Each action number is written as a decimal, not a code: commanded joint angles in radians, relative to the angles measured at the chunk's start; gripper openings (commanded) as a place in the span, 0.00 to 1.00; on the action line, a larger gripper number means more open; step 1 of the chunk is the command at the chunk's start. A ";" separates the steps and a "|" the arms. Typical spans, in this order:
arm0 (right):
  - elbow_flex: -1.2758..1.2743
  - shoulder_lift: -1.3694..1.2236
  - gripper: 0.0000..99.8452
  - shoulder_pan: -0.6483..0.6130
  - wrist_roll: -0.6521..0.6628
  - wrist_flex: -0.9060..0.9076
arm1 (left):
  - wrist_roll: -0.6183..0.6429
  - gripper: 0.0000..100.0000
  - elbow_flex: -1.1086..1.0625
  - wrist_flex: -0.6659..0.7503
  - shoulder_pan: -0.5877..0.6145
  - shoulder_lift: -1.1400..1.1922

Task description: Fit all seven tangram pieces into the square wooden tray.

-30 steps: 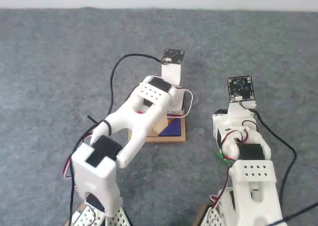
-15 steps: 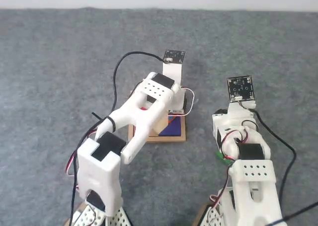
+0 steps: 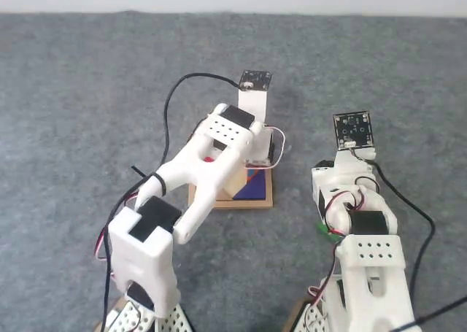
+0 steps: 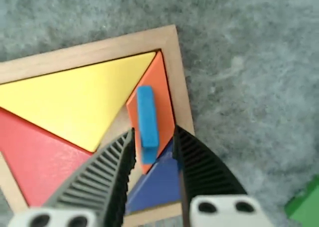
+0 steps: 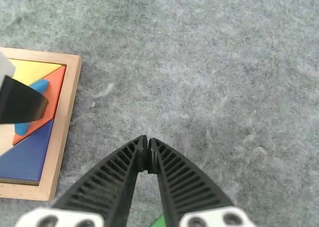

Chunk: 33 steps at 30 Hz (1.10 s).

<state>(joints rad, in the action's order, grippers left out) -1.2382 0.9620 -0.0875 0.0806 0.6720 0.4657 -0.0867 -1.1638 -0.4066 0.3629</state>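
The square wooden tray holds a yellow triangle, a red triangle, an orange piece and a dark blue triangle. A light blue piece stands on its edge on the orange piece. My left gripper hangs over the tray, narrowly open, with that piece's end between its fingers and a small gap on each side. My right gripper is shut and holds nothing, over bare carpet to the right of the tray. A green piece lies on the carpet beside the tray.
Grey carpet covers the whole table. In the high view the left arm hides most of the tray. The right arm stands close to the tray's right side, with the green piece partly under it.
The left arm shifted slightly right over the tray half a second ago and has come back. The right arm has stayed still.
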 commanded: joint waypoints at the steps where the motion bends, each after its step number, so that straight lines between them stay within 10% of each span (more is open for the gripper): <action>1: 0.006 -0.005 0.01 0.008 0.012 -0.015 | -0.061 0.12 0.027 -0.009 0.049 -0.107; 21: 0.005 -0.005 0.01 0.008 0.012 -0.015 | -0.092 0.12 -0.067 -0.014 0.123 -0.221; 33: 0.005 -0.005 0.01 0.007 0.012 -0.015 | -0.094 0.04 -0.453 0.334 0.126 -0.540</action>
<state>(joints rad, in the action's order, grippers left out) -1.2382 0.9620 -0.0875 0.0806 0.6720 0.3874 -0.5086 -0.9060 -0.2900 -0.0483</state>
